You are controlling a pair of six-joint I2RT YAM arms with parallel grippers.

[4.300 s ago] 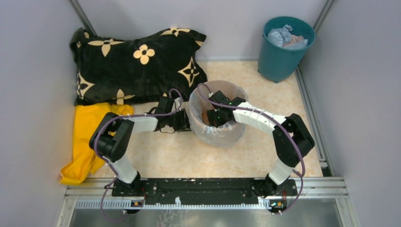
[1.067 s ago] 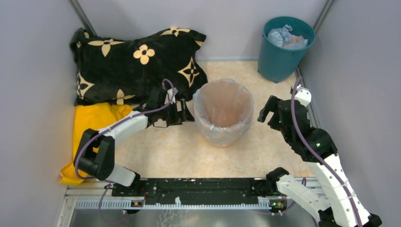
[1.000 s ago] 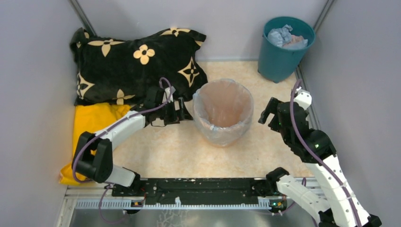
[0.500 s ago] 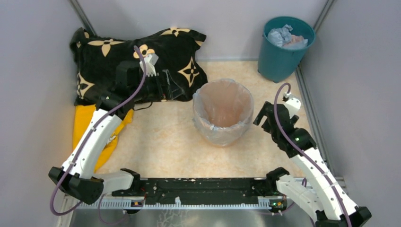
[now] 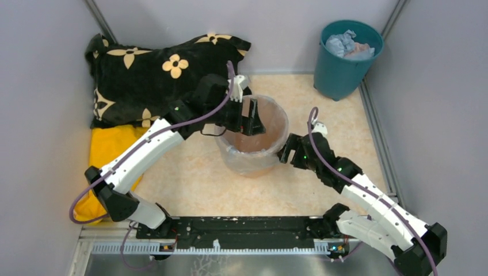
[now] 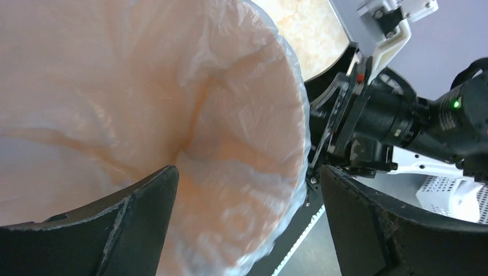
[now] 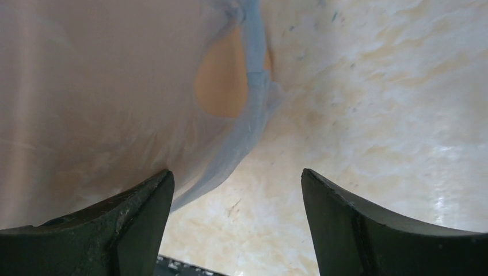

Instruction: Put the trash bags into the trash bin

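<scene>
The peach-orange trash bin (image 5: 253, 168) stands mid-floor, lined with a pale blue see-through trash bag (image 5: 232, 154) folded over its rim. My left gripper (image 5: 251, 118) is open at the bin's mouth. In the left wrist view its jaws (image 6: 247, 172) are both over the bin's opening, with the bag-covered rim (image 6: 270, 132) beyond them. My right gripper (image 5: 285, 154) is open, low against the bin's right side. In the right wrist view, the right gripper (image 7: 236, 172) has the bag's blue edge (image 7: 253, 98) and a bare orange patch of the bin (image 7: 221, 86) ahead of its left finger. Nothing is gripped.
A black pillow with yellow flowers (image 5: 167, 75) lies at the back left, with a yellow cloth (image 5: 106, 155) in front of it. A dark teal bucket (image 5: 345, 57) holding crumpled material stands at the back right. Grey walls close in both sides. The black base rail (image 5: 247, 227) runs along the near edge.
My left arm swung from over the pillow to the bin's mouth. My right gripper moved left and down to the bin's side. The bin now sits further left.
</scene>
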